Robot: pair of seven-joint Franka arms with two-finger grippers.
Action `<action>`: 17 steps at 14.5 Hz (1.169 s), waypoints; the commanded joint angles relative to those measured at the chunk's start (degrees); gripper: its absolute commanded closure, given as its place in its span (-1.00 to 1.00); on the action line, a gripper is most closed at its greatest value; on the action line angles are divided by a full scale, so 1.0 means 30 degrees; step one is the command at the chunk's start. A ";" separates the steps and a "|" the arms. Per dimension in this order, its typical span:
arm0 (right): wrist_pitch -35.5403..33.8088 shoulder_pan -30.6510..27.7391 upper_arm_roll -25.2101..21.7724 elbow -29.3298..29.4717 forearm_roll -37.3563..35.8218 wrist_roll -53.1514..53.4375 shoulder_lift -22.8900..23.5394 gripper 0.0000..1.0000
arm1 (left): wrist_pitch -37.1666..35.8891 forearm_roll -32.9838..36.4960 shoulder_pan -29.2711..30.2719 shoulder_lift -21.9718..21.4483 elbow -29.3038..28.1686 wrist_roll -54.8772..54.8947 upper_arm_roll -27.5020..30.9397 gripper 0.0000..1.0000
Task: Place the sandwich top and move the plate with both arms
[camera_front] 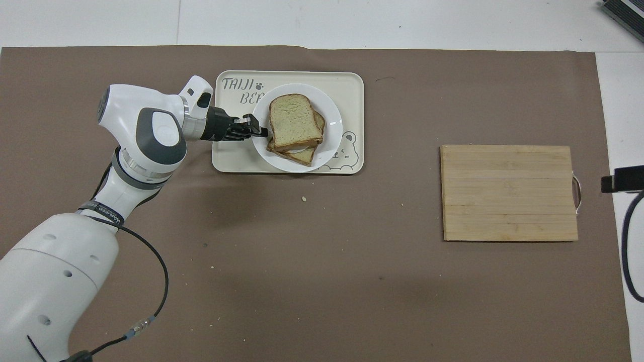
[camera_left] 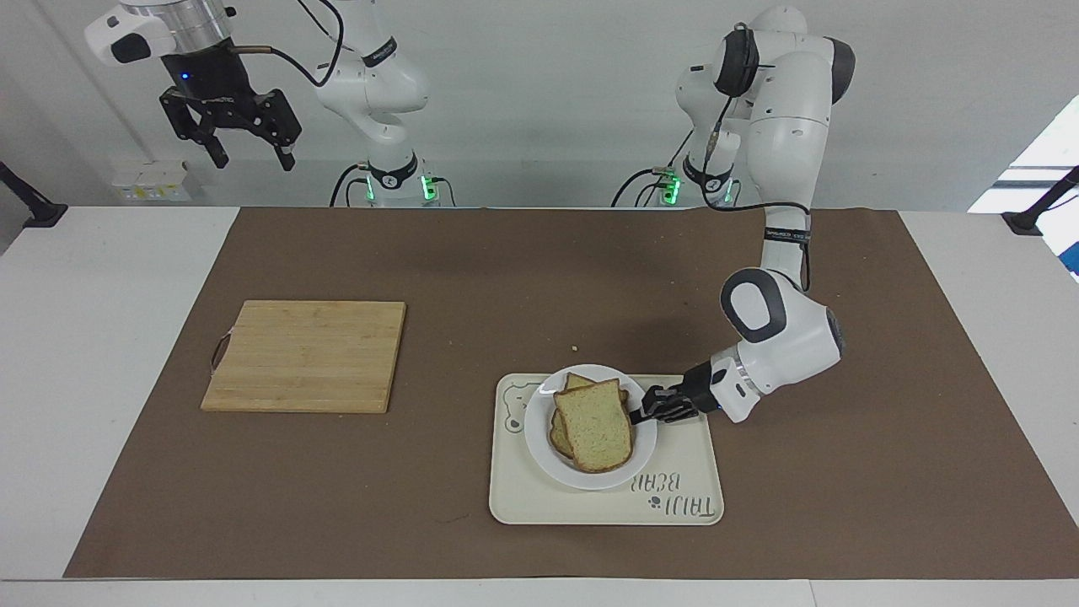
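Note:
The white plate (camera_left: pixel 541 447) is over the cream bear tray (camera_left: pixel 590 508); I cannot tell whether it rests on it. On the plate lies a stacked sandwich with the plain sandwich top (camera_left: pixel 594 426) uppermost, slightly askew over the lower slice. My left gripper (camera_left: pixel 645 413) is shut on the plate's rim at the side toward the left arm's end. In the overhead view the left gripper (camera_front: pixel 261 133), the plate (camera_front: pixel 333 143) and the sandwich top (camera_front: pixel 295 120) show the same. My right gripper (camera_left: pixel 253 158) is open and empty, waiting high over the table's right-arm end.
A wooden cutting board (camera_left: pixel 303 354) with nothing on it lies toward the right arm's end, also in the overhead view (camera_front: pixel 508 193). The tray (camera_front: pixel 347 83) lies on a brown mat (camera_left: pixel 472 278). A few crumbs lie on the mat nearer to the robots than the tray.

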 commanded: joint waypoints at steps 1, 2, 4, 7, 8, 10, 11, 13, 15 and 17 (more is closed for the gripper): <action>-0.0312 -0.0081 0.0027 0.0031 0.0007 -0.0249 -0.0175 -1.00 | 0.0242 0.0633 0.0047 0.0173 0.0503 -0.0259 0.0150 -1.00; -0.0312 -0.0081 0.0027 0.0030 0.0007 -0.0249 -0.0204 -1.00 | 0.0042 0.0924 0.0220 0.0115 0.0532 -0.0259 0.0266 -1.00; -0.0312 -0.0081 0.0027 0.0031 0.0007 -0.0249 -0.0204 -1.00 | -0.0165 0.2181 0.0658 -0.0381 0.0561 -0.0346 0.0501 -1.00; -0.0312 -0.0081 0.0027 0.0060 0.0036 -0.0249 -0.0204 -1.00 | -0.0922 0.2625 0.1071 -0.1552 0.0415 -0.1132 0.0821 -1.00; -0.0312 -0.0081 0.0027 0.0031 0.0007 -0.0249 -0.0175 -1.00 | -0.1449 0.3351 0.0897 -0.2020 0.0328 -0.1834 0.1259 -1.00; -0.0312 -0.0081 0.0027 0.0060 0.0007 -0.0249 -0.0175 -1.00 | -0.2096 0.6449 0.0807 -0.3103 0.0269 -0.3762 0.1615 -1.00; -0.0312 -0.0081 0.0027 0.0031 0.0007 -0.0249 -0.0204 -1.00 | -0.2505 0.7798 0.0778 -0.3805 0.0094 -0.4847 0.1644 -1.00; -0.0312 -0.0081 0.0027 0.0030 0.0007 -0.0249 -0.0204 -1.00 | -0.3704 1.0699 0.0982 -0.4832 0.0063 -0.5502 0.1645 -1.00; -0.0312 -0.0081 0.0027 0.0060 0.0007 -0.0249 -0.0175 -1.00 | -0.4789 1.2316 0.1216 -0.5741 0.0121 -0.5474 0.1761 -1.00; -0.0312 -0.0081 0.0027 0.0059 0.0036 -0.0249 -0.0204 -1.00 | -0.5785 1.3694 0.1770 -0.6824 0.0151 -0.5182 0.2170 -1.00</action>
